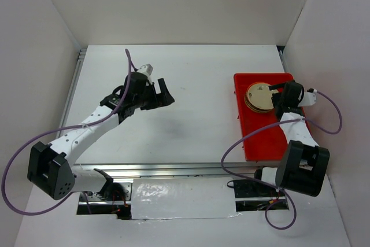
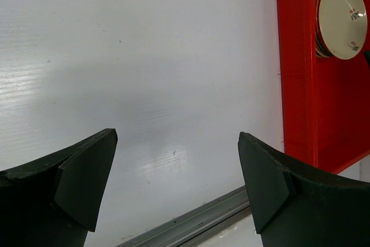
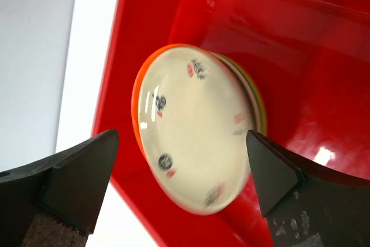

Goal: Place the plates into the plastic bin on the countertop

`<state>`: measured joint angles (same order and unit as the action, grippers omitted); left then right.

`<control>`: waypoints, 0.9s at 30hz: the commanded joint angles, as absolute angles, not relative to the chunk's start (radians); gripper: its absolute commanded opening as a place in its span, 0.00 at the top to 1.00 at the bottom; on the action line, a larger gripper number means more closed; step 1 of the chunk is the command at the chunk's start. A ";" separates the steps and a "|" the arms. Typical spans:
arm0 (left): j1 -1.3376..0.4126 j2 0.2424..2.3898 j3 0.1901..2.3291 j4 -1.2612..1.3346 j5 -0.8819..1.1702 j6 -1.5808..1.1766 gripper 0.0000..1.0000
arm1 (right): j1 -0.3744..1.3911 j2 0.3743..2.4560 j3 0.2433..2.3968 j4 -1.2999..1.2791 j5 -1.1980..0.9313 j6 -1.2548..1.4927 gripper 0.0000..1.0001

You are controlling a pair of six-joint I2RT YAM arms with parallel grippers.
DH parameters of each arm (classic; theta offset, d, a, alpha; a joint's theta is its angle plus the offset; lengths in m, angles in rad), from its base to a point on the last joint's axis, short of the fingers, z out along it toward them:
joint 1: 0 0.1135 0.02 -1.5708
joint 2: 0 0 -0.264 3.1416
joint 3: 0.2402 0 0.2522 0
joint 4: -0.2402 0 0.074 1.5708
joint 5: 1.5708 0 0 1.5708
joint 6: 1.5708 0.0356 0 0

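The plates [image 1: 258,96] lie in one stack in the far part of the red plastic bin [image 1: 267,138], at the right of the white countertop [image 1: 191,125]. A cream plate with small motifs [image 3: 193,128] tops the stack, and orange and green rims show under it. My right gripper [image 1: 277,101] hovers just above this stack, open, its fingers [image 3: 81,180] either side of the cream plate and apart from it. My left gripper [image 1: 164,98] is open over bare countertop at centre left, holding nothing. From the left wrist, the bin [image 2: 295,56] and plate stack [image 2: 342,18] show at the far right.
White walls [image 1: 34,56] close in the countertop on three sides. A grey metal rail [image 2: 196,221] runs along its near edge. Purple cables [image 1: 248,143] loop from both arms, one beside the bin's near left corner.
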<state>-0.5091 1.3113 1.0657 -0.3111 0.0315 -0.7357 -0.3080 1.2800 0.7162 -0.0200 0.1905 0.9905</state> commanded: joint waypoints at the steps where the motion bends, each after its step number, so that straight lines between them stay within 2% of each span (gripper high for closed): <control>1: -0.503 1.295 1.046 -0.282 0.057 -0.704 0.01 | -0.299 1.235 0.776 -0.037 0.184 0.969 0.00; 6: -0.497 1.347 1.042 -0.287 0.057 -0.712 0.01 | -0.279 1.171 0.819 -0.236 0.257 0.980 0.00; 9: -0.497 1.348 1.032 -0.293 0.043 -0.716 0.01 | -0.290 1.093 0.776 -0.265 0.217 0.973 0.00; 14: -0.499 1.322 1.126 -0.449 -0.136 -0.681 0.01 | -0.203 0.916 0.762 -0.257 0.110 0.735 0.00; 18: -0.497 1.295 1.258 -0.684 -0.451 -0.687 0.01 | -0.060 0.835 0.944 -0.469 0.161 0.533 0.00; 21: -0.465 1.260 1.324 -0.839 -0.602 -0.748 0.01 | 0.081 0.824 1.062 -0.648 0.210 0.453 0.00; 24: -0.425 1.209 1.344 -0.891 -0.601 -0.724 0.01 | 0.248 0.831 1.191 -0.815 0.346 0.425 0.00; 27: -0.425 1.129 1.353 -0.983 -0.641 -0.732 0.01 | 0.438 0.761 1.216 -0.897 0.466 0.443 0.00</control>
<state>-0.4229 1.2018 1.3281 -0.8383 -0.5377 -0.7174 0.3275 0.8234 1.1667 -0.6842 0.3088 0.4950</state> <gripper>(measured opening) 0.993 0.998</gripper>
